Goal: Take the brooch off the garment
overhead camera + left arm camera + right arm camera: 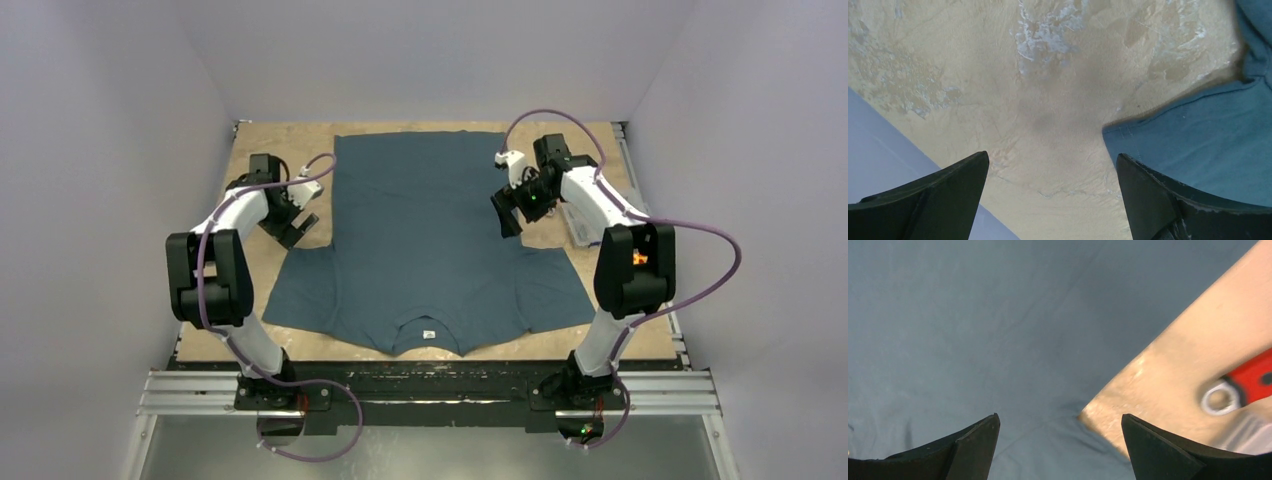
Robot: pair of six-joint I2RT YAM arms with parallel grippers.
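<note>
The garment point(430, 230), a dark slate-blue T-shirt, lies flat on the table with its collar and white neck tag point(428, 334) toward the arms. The brooch shows in no view. My left gripper point(297, 228) is open and empty over bare table just left of the shirt. In the left wrist view point(1053, 156) the left sleeve point(1208, 135) lies by the right finger. My right gripper point(507, 215) is open and empty above the shirt's right side. In the right wrist view point(1060, 416) it hangs over the shirt point(973, 330) at the right armpit.
The tan, worn table top point(270, 150) shows around the shirt. A red-handled tool with a silver ring end point(1243, 385) lies on the bare table right of the shirt. White walls close in the left, right and far sides.
</note>
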